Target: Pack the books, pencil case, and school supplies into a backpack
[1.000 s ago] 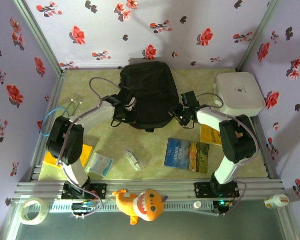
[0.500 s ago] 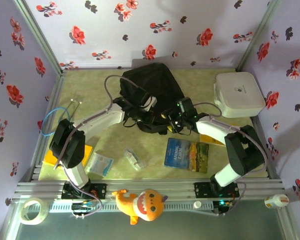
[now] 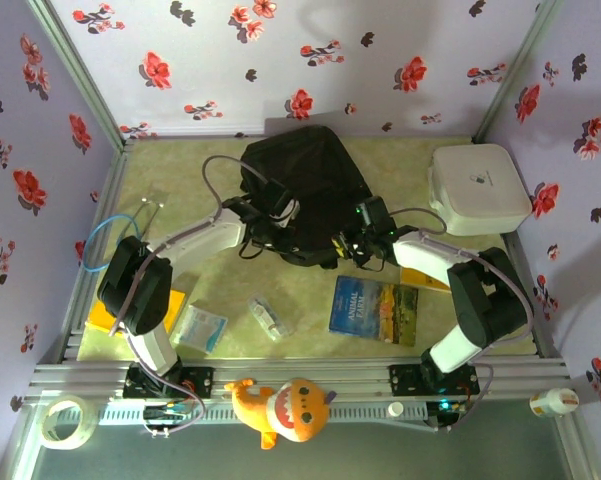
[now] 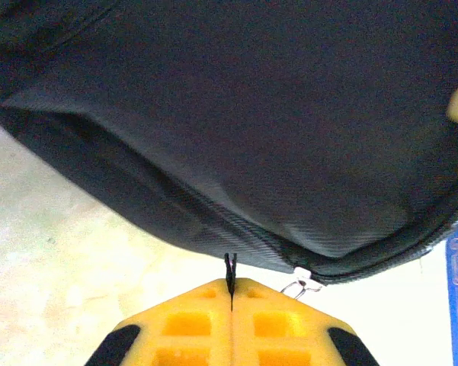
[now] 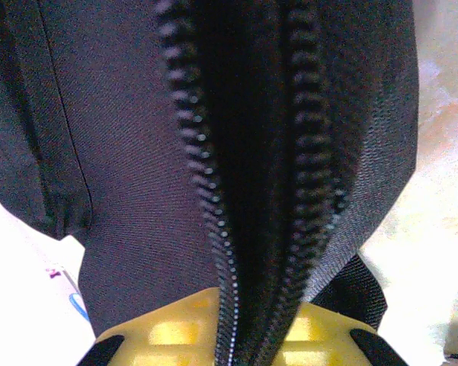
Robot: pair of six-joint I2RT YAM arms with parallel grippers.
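The left gripper (image 4: pixel 230 285) is shut and empty by the edge of the large black soft fabric backpack (image 3: pixel 305 175), and the right gripper (image 5: pixel 242 313), clamped on its zipper teeth (image 5: pixel 202 191), could slip if tugged.

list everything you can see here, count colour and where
backpack: 1, black, far middle of the table
blue book: 1, blue, near right of middle
yellow books: 2, yellow, one near left under the left arm, one partly hidden under the right arm
pencil case: 1, clear, near middle
packet: 1, pale blue-white, left of the pencil case
white box: 1, white, far right corner
plush toy: 1, orange, on the front rail
tape roll: 1, whitish, front left, off the table
bottle: 1, white, front right, off the table
left gripper: 1, yellow fingers, shut and empty by the backpack's edge
right gripper: 1, yellow fingers, shut on the backpack's zipper edge
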